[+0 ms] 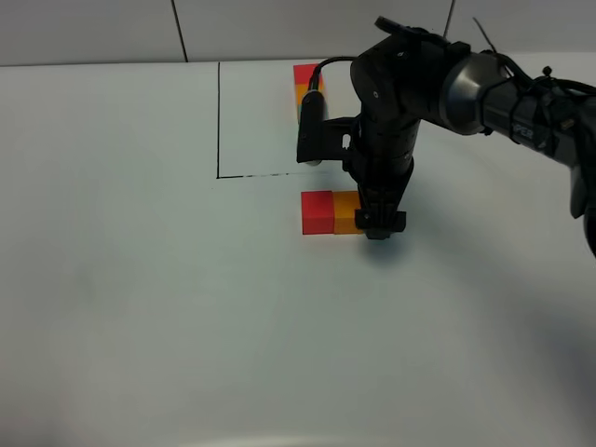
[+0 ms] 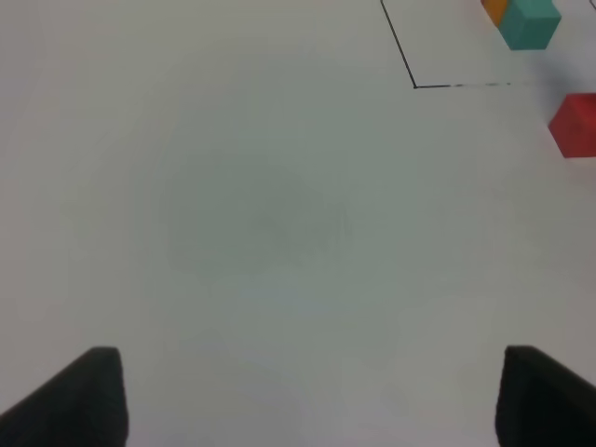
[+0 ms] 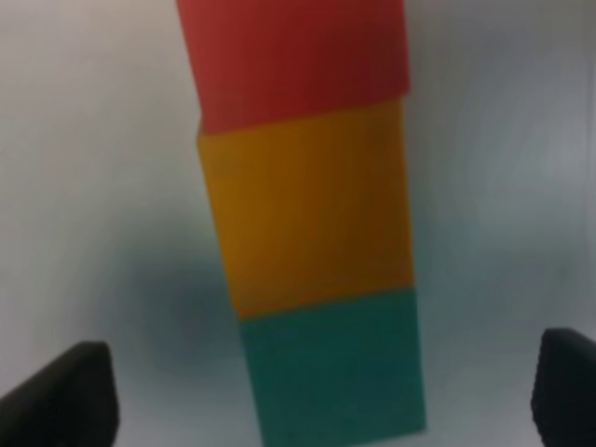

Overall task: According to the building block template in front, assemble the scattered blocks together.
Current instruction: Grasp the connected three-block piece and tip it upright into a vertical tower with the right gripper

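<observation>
The template shows at the back as a red cube (image 1: 304, 73) over an orange one (image 1: 301, 93), with my right arm hiding the rest; its black outline (image 1: 218, 121) runs to the left. The left wrist view shows its orange cube (image 2: 494, 9) and teal cube (image 2: 531, 23). The scattered red block (image 1: 318, 211) and orange block (image 1: 345, 212) touch in a row just below the outline. In the right wrist view the red (image 3: 293, 60), orange (image 3: 307, 209) and teal (image 3: 335, 368) blocks form one line. My right gripper (image 1: 382, 223) (image 3: 321, 391) is open, straddling the teal block without touching it. My left gripper (image 2: 307, 391) is open and empty.
The white table (image 1: 140, 279) stretches wide to the left and front. The scattered red block (image 2: 575, 124) shows at the edge of the left wrist view, near the outline's corner (image 2: 414, 86). The left arm is out of the high view.
</observation>
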`<state>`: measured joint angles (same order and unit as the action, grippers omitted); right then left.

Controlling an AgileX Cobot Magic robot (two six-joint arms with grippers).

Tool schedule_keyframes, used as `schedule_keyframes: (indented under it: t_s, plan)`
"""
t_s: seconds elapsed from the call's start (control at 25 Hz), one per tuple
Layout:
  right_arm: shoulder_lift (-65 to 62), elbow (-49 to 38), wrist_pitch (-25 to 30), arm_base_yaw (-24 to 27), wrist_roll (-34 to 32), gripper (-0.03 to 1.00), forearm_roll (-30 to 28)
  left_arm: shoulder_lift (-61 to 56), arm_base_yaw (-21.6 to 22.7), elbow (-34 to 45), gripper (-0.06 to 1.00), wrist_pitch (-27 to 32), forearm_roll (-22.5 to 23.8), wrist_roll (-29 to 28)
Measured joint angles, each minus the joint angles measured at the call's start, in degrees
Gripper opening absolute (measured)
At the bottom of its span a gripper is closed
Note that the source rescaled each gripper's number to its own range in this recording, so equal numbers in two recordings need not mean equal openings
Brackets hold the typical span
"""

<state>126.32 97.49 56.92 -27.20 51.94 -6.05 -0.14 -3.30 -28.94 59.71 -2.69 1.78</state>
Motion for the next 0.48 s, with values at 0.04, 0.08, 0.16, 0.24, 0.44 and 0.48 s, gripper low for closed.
schedule_keyframes:
  t_s: [0.04,0.08,0.16,0.24,0.44,0.48]
  plan:
    - [0.8,0.5,-0.4,0.0,0.8,0.8,0.5,0.0,0.0,0.0,0.74,0.0,0.0,0.0]
    - [1.4,0.9,-0.9,0.0,1.7,0.8,1.1,0.0,0.0,0.0,0.74,0.0,0.0,0.0]
    - [2.3,1.6,-1.8,0.0,3.1,0.8,2.4,0.0,0.0,0.0,0.74,0.0,0.0,0.0]
    - [3.0,1.9,-2.7,0.0,4.2,0.79,3.0,0.0,0.0,0.0,0.74,0.0,0.0,0.0]
    - [3.6,1.9,-3.8,0.0,5.6,0.72,3.3,0.0,0.0,0.0,0.74,0.0,0.0,0.0]
    - [3.6,1.9,-3.9,0.0,5.9,0.68,3.4,0.0,0.0,0.0,0.74,0.0,0.0,0.0]
